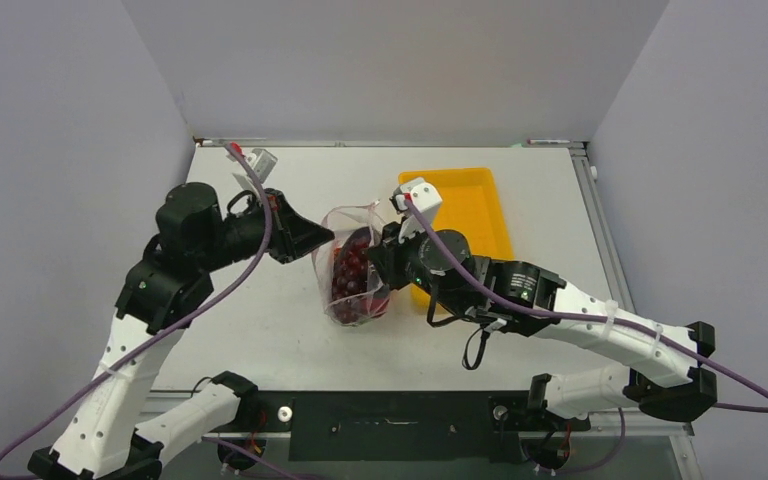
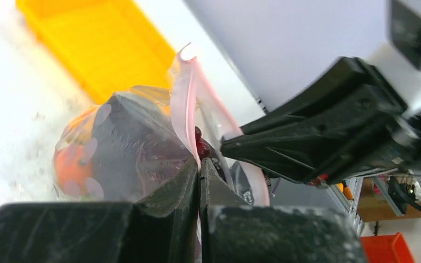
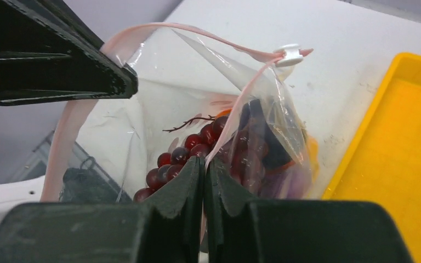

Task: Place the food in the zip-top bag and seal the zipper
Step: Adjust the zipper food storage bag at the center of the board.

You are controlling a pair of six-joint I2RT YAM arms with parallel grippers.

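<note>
The zip-top bag [image 1: 343, 222] stands upright at mid-table between my two grippers, its mouth held apart. Inside lies the food [image 1: 352, 276]: a dark red grape bunch [image 3: 183, 156], a dark purple piece [image 2: 134, 139] and an orange piece [image 2: 70, 169]. My left gripper [image 2: 200, 163] is shut on one side of the pink zipper [image 2: 184, 98], at the bag's left [image 1: 325, 238]. The right gripper [image 3: 204, 163] is shut on the opposite zipper strip [image 3: 235, 118], at the bag's right [image 1: 378, 258]. A white slider [image 3: 289, 53] sits at the zipper's far end.
A yellow tray [image 1: 465, 215] lies just right of the bag, behind the right arm, and shows no food in these views. White walls close off the table at the back and sides.
</note>
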